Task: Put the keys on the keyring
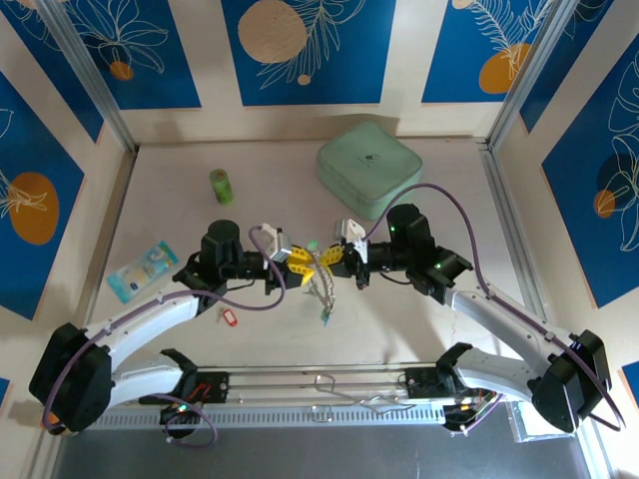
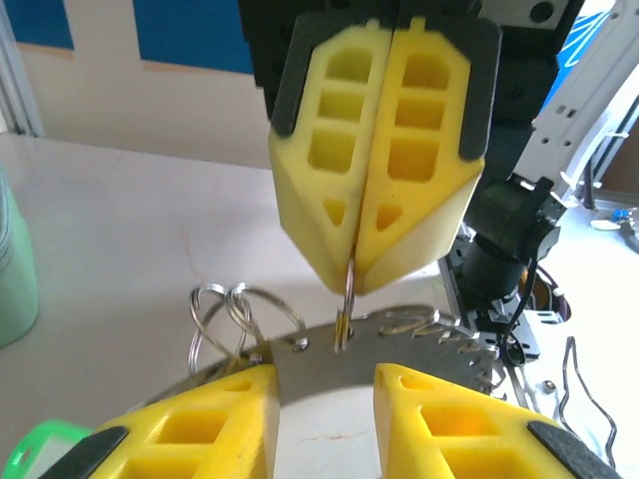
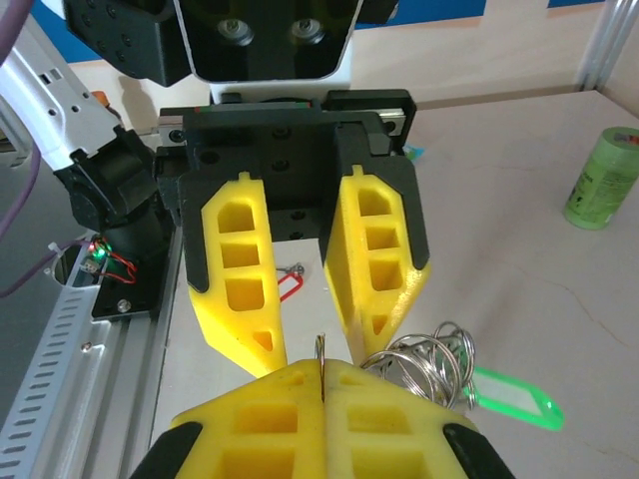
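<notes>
The keyring [image 2: 310, 371], a silvery band with a jagged rim, is held up between the two grippers [image 1: 319, 277]. My right gripper [image 3: 321, 367] is shut on a small split ring [image 2: 346, 299] that passes through a hole in the band. My left gripper [image 2: 324, 387] faces it, its yellow fingers [image 2: 235, 419] apart with the band lying across the gap at their tips. More split rings [image 3: 429, 361] bunch on the keyring, and a green-tagged key [image 3: 511, 401] hangs from them. A red-tagged key [image 1: 227, 317] lies loose on the table by the left arm.
A green cylinder [image 1: 220, 186] stands at the back left and a pale green box [image 1: 367, 168] at the back centre. A blue packet [image 1: 143, 269] lies at the left. A metal rail with bent wire [image 1: 339, 391] runs along the near edge.
</notes>
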`<control>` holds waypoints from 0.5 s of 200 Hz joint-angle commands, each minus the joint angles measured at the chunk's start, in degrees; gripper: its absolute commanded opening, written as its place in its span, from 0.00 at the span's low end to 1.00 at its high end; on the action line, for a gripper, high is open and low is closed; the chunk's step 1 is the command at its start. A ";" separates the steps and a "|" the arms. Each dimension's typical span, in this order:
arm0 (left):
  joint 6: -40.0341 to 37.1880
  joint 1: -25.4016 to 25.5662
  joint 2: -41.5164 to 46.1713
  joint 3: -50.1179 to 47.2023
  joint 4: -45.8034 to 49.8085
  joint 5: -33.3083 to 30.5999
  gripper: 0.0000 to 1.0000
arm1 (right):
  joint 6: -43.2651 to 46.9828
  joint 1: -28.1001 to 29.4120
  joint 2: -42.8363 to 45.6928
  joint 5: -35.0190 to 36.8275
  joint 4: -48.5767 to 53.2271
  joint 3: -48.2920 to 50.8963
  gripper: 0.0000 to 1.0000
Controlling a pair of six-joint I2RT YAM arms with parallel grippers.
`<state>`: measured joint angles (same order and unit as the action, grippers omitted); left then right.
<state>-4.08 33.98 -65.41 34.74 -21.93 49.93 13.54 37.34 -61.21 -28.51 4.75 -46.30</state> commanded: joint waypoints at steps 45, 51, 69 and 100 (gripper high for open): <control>0.39 0.04 -0.26 -1.26 -4.88 5.74 0.21 | 1.10 2.42 -1.15 -1.13 -1.04 -3.42 0.00; 0.39 0.05 -0.23 -1.25 -4.87 5.70 0.21 | 1.18 2.61 -1.30 -0.96 -0.84 -3.56 0.00; 0.39 0.09 0.06 -1.26 -5.05 5.61 0.18 | 1.76 3.08 -1.49 -0.29 -0.15 -3.77 0.00; -0.44 0.08 1.11 -1.00 -4.79 4.38 0.00 | 2.46 3.35 -1.51 0.83 1.34 -3.80 0.00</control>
<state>-3.46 33.98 -65.43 34.00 -24.77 53.74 14.55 40.01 -62.92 -27.66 5.67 -47.79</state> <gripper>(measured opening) 0.054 0.063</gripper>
